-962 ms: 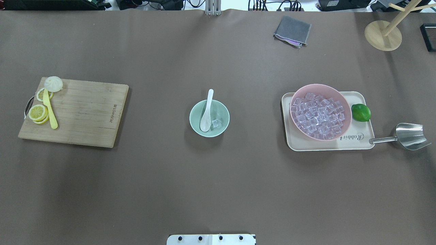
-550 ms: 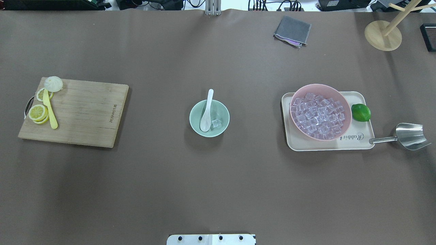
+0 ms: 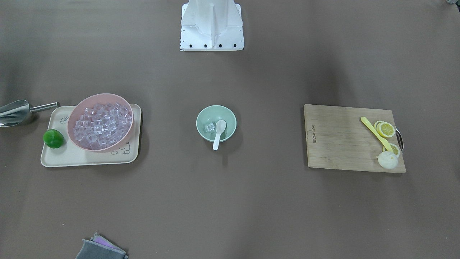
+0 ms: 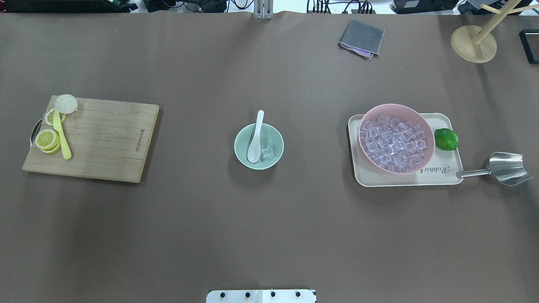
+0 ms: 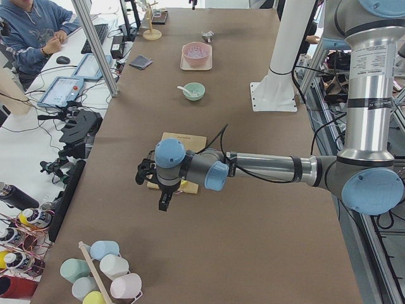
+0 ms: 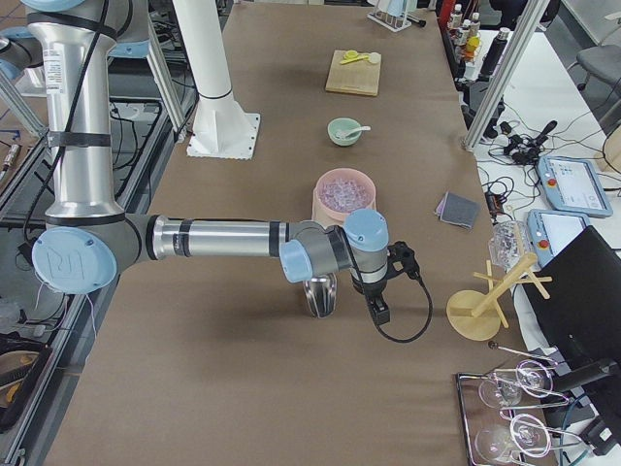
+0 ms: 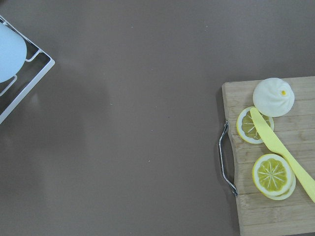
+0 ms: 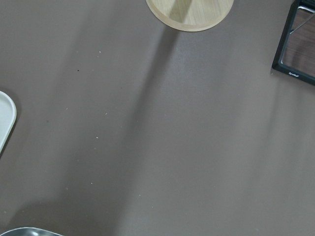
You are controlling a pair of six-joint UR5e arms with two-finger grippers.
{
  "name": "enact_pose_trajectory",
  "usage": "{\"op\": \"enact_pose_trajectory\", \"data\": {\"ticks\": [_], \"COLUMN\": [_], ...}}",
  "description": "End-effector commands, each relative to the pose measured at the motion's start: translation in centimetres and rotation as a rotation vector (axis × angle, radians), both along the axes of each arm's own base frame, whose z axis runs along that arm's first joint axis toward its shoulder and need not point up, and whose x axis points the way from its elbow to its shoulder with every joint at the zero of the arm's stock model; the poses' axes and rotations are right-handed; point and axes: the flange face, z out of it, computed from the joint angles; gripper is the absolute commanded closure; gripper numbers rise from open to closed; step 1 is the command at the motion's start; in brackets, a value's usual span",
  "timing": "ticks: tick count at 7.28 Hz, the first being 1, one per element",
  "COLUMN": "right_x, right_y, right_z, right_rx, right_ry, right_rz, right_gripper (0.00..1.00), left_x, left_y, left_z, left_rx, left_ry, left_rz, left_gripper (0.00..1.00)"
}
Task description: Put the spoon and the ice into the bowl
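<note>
The small mint-green bowl (image 4: pixel 237 147) stands at the table's middle, also in the front-facing view (image 3: pixel 215 107). The white spoon (image 4: pixel 255 139) lies in it, scoop down inside, handle resting over the far rim (image 3: pixel 217 133). A clear ice cube (image 4: pixel 268 152) lies in the bowl beside the scoop (image 3: pixel 209 127). Both arms are outside the overhead and front-facing views. My left gripper (image 5: pixel 162 204) hangs above the table's left end, beyond the cutting board. My right gripper (image 6: pixel 377 309) hangs above the right end near the steel scoop. I cannot tell whether either is open or shut.
A pink bowl (image 4: pixel 393 105) full of ice cubes and a lime (image 4: pixel 446 139) sit on a cream tray (image 4: pixel 438 173) at the right, with a steel scoop (image 4: pixel 507 168) beside it. A cutting board (image 4: pixel 105 139) with lemon slices lies left. A grey cloth (image 4: pixel 361 38) and a wooden stand (image 4: pixel 473 44) are at the far right.
</note>
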Motion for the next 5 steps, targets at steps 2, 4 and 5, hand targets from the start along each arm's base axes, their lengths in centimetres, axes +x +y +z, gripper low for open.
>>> {"op": "enact_pose_trajectory", "data": {"ticks": [2, 4, 5], "right_x": [-0.1, -0.12, -0.14], "right_y": [-0.2, -0.42, -0.68], "right_z": [-0.07, -0.46, -0.52], "right_rx": [0.001, 0.009, 0.009], "right_ry": [-0.003, -0.003, -0.003], "right_rz": [-0.002, -0.002, -0.002], "right_gripper": [0.0, 0.0, 0.0], "left_x": [0.01, -0.02, 0.05], "left_y": [0.02, 0.01, 0.0], "left_z": [0.22, 0.33, 0.18], "left_rx": [-0.005, -0.006, 0.002], "left_ry": [0.001, -0.004, -0.004], "left_rz": [0.001, 0.0, 0.006], "left_gripper": [0.02, 0.02, 0.02]}}
